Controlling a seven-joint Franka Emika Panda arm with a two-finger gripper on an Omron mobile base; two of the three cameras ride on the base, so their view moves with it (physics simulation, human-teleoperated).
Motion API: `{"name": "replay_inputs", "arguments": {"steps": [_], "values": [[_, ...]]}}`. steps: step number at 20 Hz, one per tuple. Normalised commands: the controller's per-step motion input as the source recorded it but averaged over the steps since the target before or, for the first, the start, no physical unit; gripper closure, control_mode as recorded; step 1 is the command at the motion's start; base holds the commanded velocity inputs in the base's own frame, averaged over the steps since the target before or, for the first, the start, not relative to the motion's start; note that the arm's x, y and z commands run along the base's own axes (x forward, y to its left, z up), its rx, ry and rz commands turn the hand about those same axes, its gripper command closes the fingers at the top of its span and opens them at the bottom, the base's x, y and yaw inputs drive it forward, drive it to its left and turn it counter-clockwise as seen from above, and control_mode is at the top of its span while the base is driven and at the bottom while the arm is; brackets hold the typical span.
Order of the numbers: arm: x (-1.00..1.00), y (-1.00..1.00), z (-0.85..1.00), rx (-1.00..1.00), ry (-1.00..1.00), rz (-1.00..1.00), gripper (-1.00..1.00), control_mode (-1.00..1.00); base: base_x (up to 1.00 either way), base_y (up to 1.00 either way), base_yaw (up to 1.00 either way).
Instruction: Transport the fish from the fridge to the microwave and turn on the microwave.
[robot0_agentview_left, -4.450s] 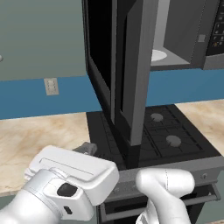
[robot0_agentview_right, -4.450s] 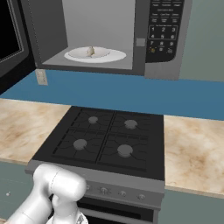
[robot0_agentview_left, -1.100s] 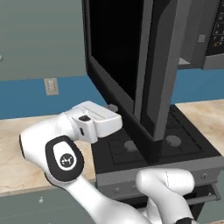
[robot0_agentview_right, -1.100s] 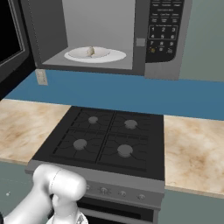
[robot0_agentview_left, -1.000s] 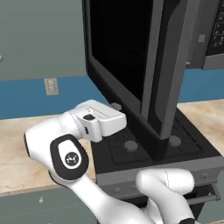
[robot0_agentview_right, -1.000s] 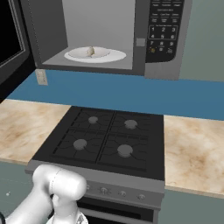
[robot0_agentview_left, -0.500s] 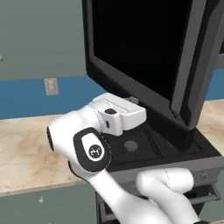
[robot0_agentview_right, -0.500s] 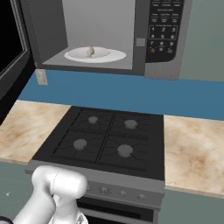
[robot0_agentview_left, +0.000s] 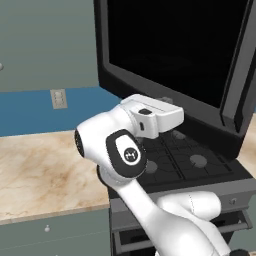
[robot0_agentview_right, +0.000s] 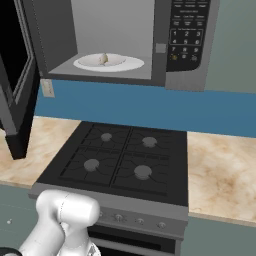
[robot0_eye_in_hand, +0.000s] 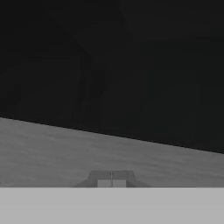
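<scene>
The fish (robot0_agentview_right: 103, 59) lies on the white turntable (robot0_agentview_right: 125, 64) inside the open microwave (robot0_agentview_right: 160, 45), whose keypad (robot0_agentview_right: 187, 30) is on its right side. The microwave's door (robot0_agentview_left: 175, 60) stands partly swung, with its dark window facing the left base camera; in the right base view the door (robot0_agentview_right: 17, 75) shows edge-on at the left. My gripper (robot0_agentview_left: 167, 101) is shut and holds nothing, pressed against the door's lower grey frame. In the hand view the gripper (robot0_eye_in_hand: 112, 180) sits close to that frame (robot0_eye_in_hand: 109, 148), below the dark window. The fridge is out of view.
A black gas stove (robot0_agentview_right: 120, 155) sits right under the microwave. Beige marbled counter runs on both sides (robot0_agentview_right: 222, 170) (robot0_agentview_left: 45, 170). A blue backsplash with a wall outlet (robot0_agentview_left: 58, 98) lies behind.
The microwave door has swung further toward the oven's opening. My hand has moved right and forward, staying against the door. The fish has not moved.
</scene>
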Motion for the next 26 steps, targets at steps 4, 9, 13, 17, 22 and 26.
{"name": "replay_inputs", "arguments": {"steps": [4,9,13,17,22,26], "values": [[0.26,-0.24,0.33,0.0,-0.03,0.0,1.0,-1.0,0.0,0.0,0.0],[0.3,-0.23,0.34,0.0,-0.03,0.0,1.0,-1.0,0.0,0.0,0.0],[0.28,-0.13,0.44,0.08,-0.01,0.0,1.0,-1.0,0.0,0.0,0.0],[0.4,-0.09,0.34,0.12,0.04,0.02,1.0,-1.0,0.0,0.0,0.0],[0.39,-0.1,0.07,0.13,0.17,0.03,1.0,-1.0,0.0,0.0,0.0],[0.23,-0.17,0.0,0.07,0.05,0.0,1.0,-1.0,0.0,0.0,0.0]]}}
